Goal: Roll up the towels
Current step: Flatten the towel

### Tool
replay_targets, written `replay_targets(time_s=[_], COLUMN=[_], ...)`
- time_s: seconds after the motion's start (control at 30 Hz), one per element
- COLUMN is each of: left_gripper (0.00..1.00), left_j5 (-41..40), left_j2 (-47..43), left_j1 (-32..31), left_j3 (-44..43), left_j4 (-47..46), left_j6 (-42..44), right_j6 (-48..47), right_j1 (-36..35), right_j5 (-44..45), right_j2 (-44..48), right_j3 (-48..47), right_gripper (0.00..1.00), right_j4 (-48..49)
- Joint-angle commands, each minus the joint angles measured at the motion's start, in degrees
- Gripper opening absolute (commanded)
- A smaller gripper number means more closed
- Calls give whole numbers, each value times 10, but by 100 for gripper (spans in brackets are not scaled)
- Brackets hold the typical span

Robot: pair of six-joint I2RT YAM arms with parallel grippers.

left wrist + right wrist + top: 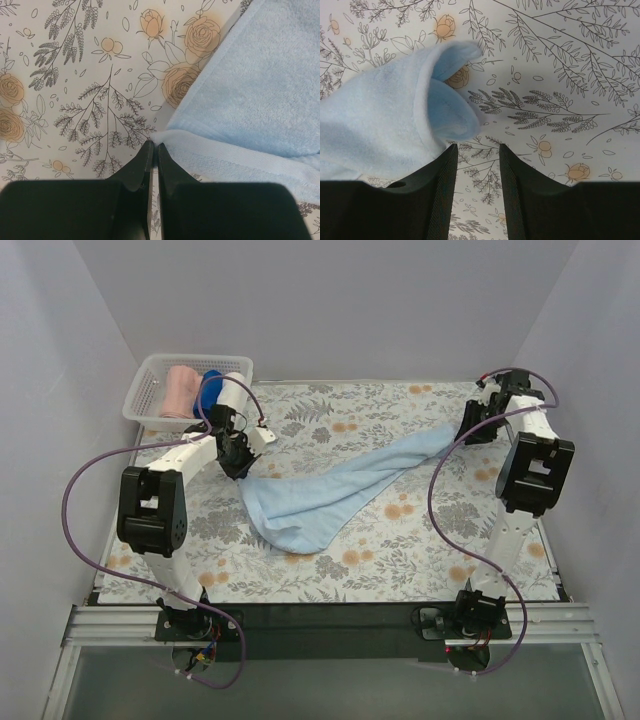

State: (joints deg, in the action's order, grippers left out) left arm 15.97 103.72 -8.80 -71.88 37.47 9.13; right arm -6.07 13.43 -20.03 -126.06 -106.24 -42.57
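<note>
A light sky-blue towel lies stretched diagonally across the floral table, bunched at its lower left. My left gripper is shut on its left corner, and in the left wrist view the closed tips pinch the edge of the towel. My right gripper hovers at the towel's far right end. There it stands open with only tablecloth between its fingers, and the folded towel end lies just left of its left finger. A salmon-pink towel sits rolled in the basket.
A white mesh basket stands at the back left corner, holding a dark blue roll and a white roll beside the pink one. Grey walls close in on the left, right and back. A black rail runs along the near edge.
</note>
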Motion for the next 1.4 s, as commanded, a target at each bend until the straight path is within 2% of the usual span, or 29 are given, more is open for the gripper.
replay_targets(time_s=[0.0,0.27,0.43,0.47,0.53,0.57,0.7,0.93,1.1,1.23,1.37], left_gripper=[0,0,0,0,0,0,0,0,0,0,0], left_j5=[12,12,7,6,6,6,6,13,22,32,42], left_j2=[-6,-4,-3,-3,-1,0,4,2,-13,-48,-91], left_j1=[1,1,1,1,1,1,2,8,8,11,20], left_j3=[-18,-20,-20,-21,-23,-27,-34,-31,-22,-19,-39], left_j4=[2,3,6,5,5,5,7,-4,-8,-10,-14], left_j6=[1,-2,-2,-2,-2,-4,-7,-12,-14,-12,-15], right_j6=[-3,19,29,28,24,21,3,-31,-72,-79,-66], right_j1=[0,-2,-2,-2,-1,1,22,89,121,138,150], right_j5=[0,-43,-98,-109,-113,-112,-127,-178,-214,-238,-258], right_j2=[-18,-52,-62,-60,-53,-50,-8,157,230,281,306], right_j3=[-6,-11,-9,-7,-4,-3,12,85,124,125,83], right_gripper=[38,36,29,26,5,1,1,1,1,1,1], right_j4=[14,16,12,11,8,6,-10,-48,-89,-108,-115])
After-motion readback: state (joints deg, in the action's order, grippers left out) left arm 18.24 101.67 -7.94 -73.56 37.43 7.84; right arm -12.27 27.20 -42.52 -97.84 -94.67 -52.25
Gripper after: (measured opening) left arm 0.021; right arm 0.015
